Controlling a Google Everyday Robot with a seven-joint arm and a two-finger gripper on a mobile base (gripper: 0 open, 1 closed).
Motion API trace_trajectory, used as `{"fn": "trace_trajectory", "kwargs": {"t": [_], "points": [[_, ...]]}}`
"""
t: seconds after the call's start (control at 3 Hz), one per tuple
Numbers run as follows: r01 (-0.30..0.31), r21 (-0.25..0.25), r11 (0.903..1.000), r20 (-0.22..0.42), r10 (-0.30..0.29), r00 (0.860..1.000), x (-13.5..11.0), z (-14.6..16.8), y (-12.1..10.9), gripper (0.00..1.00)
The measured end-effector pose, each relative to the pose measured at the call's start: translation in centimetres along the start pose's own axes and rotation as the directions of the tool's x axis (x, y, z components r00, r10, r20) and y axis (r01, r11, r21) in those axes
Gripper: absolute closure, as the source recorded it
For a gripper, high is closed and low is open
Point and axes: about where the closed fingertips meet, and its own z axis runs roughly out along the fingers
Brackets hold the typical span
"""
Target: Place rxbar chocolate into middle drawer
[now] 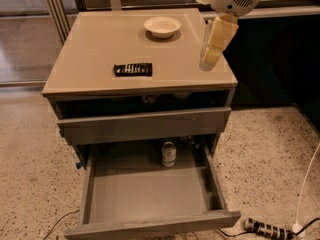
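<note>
Gripper (207,60) hung pointing down over the right-hand side of the cabinet top (90,44), under the white wrist of the arm; whether it was released or clenched could not be told. It was well apart from the rxbar chocolate (132,70), which lay flat on the cabinet top near the front edge, a little left of the middle, its long side running along that edge. A round cream bowl (162,26) sat toward the back of the same top, between the bar and the rear edge. Below, the upper drawer (145,125) showed its dark inside above its flat grey front. Under it the middle drawer (150,191) stood pulled far out, its grey floor in view, with a small can (168,154) upright at the back. A power strip (265,229) lay on the speckled floor (270,149) by the drawer's right front corner
</note>
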Motion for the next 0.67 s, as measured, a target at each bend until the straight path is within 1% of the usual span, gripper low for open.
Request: {"fn": "trace_trajectory", "kwargs": {"t": [0.33, 0.67], "points": [[-0.012, -0.022, 0.9997, 0.046, 0.013, 0.999, -0.1, 1.8, -1.4, 0.00], [-0.011, -0.033, 0.9994, 0.082, 0.013, 0.997, -0.9, 3.2, -3.0, 0.00]]}}
